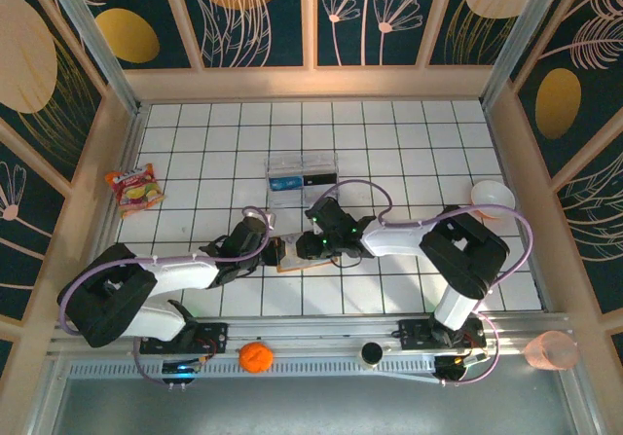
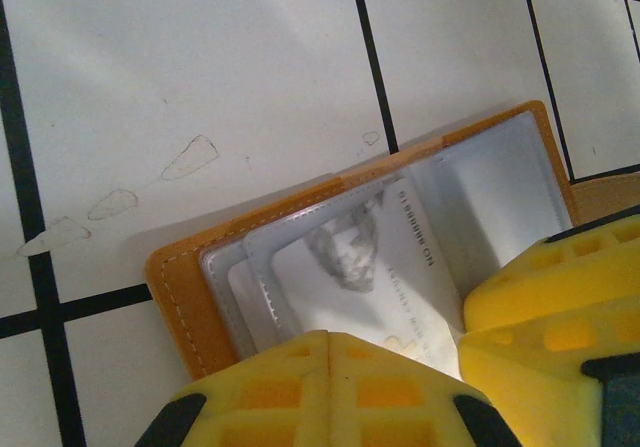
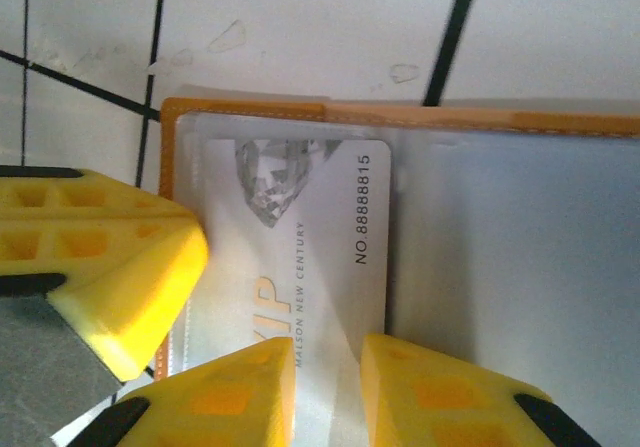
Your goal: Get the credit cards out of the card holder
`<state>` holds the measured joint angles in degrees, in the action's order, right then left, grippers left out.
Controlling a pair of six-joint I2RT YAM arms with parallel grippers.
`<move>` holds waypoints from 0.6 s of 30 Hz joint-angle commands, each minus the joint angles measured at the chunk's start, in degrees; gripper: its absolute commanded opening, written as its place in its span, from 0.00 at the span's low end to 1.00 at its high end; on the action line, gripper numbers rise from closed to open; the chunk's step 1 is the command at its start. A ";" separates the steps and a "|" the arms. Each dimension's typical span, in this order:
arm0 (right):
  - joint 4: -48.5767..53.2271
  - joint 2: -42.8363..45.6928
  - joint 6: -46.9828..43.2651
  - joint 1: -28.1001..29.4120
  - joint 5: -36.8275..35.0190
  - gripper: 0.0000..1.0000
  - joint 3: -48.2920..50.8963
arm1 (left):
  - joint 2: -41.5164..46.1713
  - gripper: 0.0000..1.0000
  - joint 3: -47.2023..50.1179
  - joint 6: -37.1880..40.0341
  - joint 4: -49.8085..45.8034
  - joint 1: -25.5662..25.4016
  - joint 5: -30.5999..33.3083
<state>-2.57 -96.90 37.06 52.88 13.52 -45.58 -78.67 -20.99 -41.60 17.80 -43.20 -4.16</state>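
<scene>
At the left of the tiled table (image 1: 195, 133) a snack packet (image 1: 136, 188) lies well apart from the work and plays no part in it. The left arm reaches in toward the middle, and the left gripper (image 2: 330, 352) has its yellow fingers pressed fully together with nothing between them. It is planted on the left edge of the card holder (image 2: 185, 287). I judge it is there as a clamp, so that the light leather does not slide or lift when a card is drawn.

The card holder lies open and flat on the tiles near the table's centre, just in front of a clear plastic box (image 1: 302, 172), with its grey inner pockets facing up. A pale credit card (image 3: 300, 257), printed with a diamond and a number, sits in the left-hand pocket with most of its face showing. A second pale edge behind it may be another card or only a pocket lip; the view is too poor to say.

From the right, the right gripper (image 3: 328, 357) comes down over that card's near end. Its fingers stand a narrow way apart, and the card's face shows in the gap between them, so it has nothing pinched. The placement suggests it is lining up to catch the card's free end and pull it out along the pocket.
</scene>
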 commanded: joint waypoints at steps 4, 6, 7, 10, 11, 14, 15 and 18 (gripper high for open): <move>5.60 2.67 0.98 0.83 -7.13 0.26 1.51 | -0.17 0.00 0.17 0.98 -2.93 -0.09 0.99; 5.75 3.49 0.57 1.00 -7.64 0.27 1.20 | 0.02 0.00 -0.25 1.29 -3.52 -0.13 1.25; 5.21 4.10 0.05 1.07 -7.42 0.28 1.20 | 0.30 0.00 -0.44 1.40 -3.69 -0.13 1.12; 4.53 6.29 -1.72 1.09 -6.09 0.33 0.83 | 1.74 0.00 -1.23 1.86 -4.87 -0.12 1.08; 4.86 6.76 -2.35 0.77 -5.56 0.33 0.47 | 2.56 0.00 -1.64 2.06 -5.79 -0.12 1.29; 5.30 7.99 -3.46 -0.61 -3.47 0.33 0.31 | 5.74 0.00 -2.74 2.71 -8.52 -0.07 2.25; 4.90 8.27 -3.69 -1.18 -2.16 0.33 0.53 | 6.92 0.00 -3.09 2.76 -9.27 -0.13 2.43; 3.40 7.91 -4.08 -2.25 1.27 0.33 0.93 | 8.54 0.00 -3.94 2.42 -9.52 -0.19 1.40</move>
<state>1.06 -89.84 34.63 51.62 11.53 -45.04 -71.72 -22.90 -40.07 10.63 -43.20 -2.87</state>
